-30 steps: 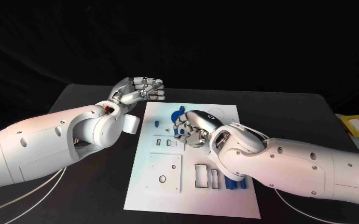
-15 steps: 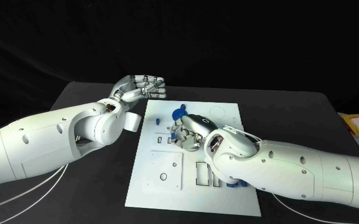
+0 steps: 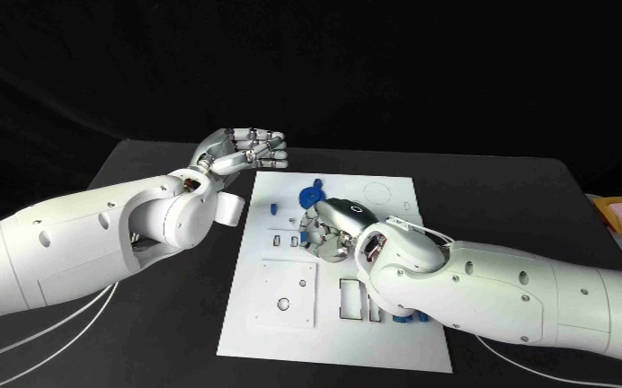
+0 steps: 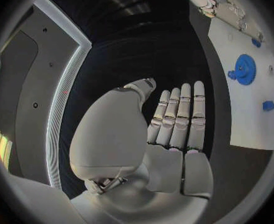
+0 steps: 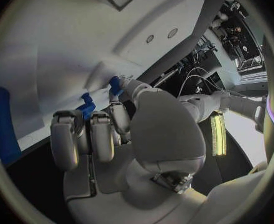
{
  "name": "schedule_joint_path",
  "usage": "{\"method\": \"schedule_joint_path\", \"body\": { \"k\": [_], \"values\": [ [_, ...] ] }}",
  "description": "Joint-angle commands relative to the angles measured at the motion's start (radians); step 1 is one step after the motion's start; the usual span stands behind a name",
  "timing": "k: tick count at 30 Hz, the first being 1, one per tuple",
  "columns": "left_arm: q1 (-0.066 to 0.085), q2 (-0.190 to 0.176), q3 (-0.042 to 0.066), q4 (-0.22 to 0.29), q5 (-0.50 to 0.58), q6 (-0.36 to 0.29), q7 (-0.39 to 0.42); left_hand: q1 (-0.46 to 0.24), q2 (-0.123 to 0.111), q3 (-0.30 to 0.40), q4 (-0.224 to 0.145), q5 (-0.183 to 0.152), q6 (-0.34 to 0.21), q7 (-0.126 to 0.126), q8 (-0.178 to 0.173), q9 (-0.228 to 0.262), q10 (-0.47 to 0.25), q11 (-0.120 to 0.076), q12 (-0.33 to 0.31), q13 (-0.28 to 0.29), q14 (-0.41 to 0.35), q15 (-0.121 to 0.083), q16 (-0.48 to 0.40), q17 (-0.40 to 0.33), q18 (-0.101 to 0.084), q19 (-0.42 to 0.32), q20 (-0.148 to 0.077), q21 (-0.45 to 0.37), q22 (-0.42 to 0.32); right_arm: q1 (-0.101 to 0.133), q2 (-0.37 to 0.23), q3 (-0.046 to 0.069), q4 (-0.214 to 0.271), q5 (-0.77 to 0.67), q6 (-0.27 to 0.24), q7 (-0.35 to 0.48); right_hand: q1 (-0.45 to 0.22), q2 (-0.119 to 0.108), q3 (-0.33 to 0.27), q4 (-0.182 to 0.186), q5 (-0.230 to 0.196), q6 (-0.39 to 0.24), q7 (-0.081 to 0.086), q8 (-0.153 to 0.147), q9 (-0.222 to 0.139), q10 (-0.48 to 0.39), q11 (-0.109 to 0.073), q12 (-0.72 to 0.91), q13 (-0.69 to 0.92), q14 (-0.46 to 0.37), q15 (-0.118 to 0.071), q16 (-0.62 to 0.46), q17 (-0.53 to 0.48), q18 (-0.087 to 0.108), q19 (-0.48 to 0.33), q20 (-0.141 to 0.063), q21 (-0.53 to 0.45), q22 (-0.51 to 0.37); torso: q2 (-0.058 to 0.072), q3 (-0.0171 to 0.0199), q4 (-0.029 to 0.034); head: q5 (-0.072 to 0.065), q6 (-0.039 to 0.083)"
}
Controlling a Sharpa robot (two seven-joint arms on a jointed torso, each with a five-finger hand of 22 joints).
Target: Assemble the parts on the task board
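On the task board [image 3: 389, 334], right hand [image 3: 331, 226] pinches a small blue part [image 5: 115, 84]; axis unclear.

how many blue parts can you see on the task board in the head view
At least 5 visible: a blue gear near the far edge, a small blue piece beside it, one at the right hand, and blue pieces beside the right arm. More may be hidden under that arm.

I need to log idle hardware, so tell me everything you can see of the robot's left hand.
The left hand is silver, on a white arm, raised beside the task board's far left corner. Its fingers lie straight and side by side in the left wrist view, with nothing in them and touching nothing. It looks metallic, with segmented fingers.
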Motion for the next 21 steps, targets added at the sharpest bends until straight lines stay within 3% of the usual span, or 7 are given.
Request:
{"method": "schedule_joint_path", "body": {
  "k": [1, 13, 21],
  "values": [
    [0.001, 0.001, 0.001, 0.002, 0.002, 0.017, 0.005, -0.01, 0.0, -0.002, -0.004, -0.005, -0.007, 0.019, -0.004, 0.001, -0.006, -0.002, -0.001, 0.001, -0.008, 0.001, -0.004, 0.001, 0.011, -0.007, 0.003, 0.005, -0.001, -0.002, 0.003, -0.001, -0.003, -0.023, 0.028, -0.014, -0.009, -0.006, -0.005, 0.002, -0.005, 0.005, 0.003, 0.017, 0.043, -0.004, 0.006, -0.004, -0.003, 0.083, 0.005, -0.001, 0.155, -0.006, 0.04, 0.003, -0.005, 0.192, 0.0, -0.0006, 0.0001, 0.0, 0.0],
    [0.001, 0.0, 0.001, 0.001, 0.002, 0.018, 0.003, -0.01, 0.0, -0.002, -0.004, -0.005, -0.007, 0.019, -0.004, 0.001, -0.006, -0.002, -0.001, 0.001, -0.008, 0.001, -0.004, 0.001, 0.011, -0.007, 0.003, 0.005, -0.001, -0.003, 0.005, -0.001, -0.008, -0.023, 0.029, -0.017, -0.028, -0.027, -0.012, 0.008, -0.015, -0.009, 0.01, 0.009, 0.039, -0.014, 0.012, -0.012, -0.011, 0.082, 0.01, -0.003, 0.151, -0.004, 0.035, 0.007, -0.012, 0.187, 0.0, -0.0004, -0.0003, 0.001, -0.003],
    [0.001, 0.001, 0.001, 0.0, 0.002, 0.018, 0.003, -0.01, 0.0, -0.002, -0.004, -0.005, -0.007, 0.019, -0.004, 0.001, -0.006, -0.002, -0.001, 0.001, -0.008, 0.001, -0.004, 0.001, 0.011, -0.007, 0.003, 0.005, -0.001, -0.003, 0.006, -0.001, -0.008, -0.023, 0.021, -0.014, -0.043, -0.042, -0.02, 0.016, -0.005, -0.033, 0.025, -0.005, 0.032, -0.022, 0.024, -0.017, -0.015, 0.082, 0.02, -0.004, 0.149, -0.003, 0.032, 0.014, -0.016, 0.184, 0.0, 0.0001, -0.0008, 0.0, -0.003]
  ]
}}
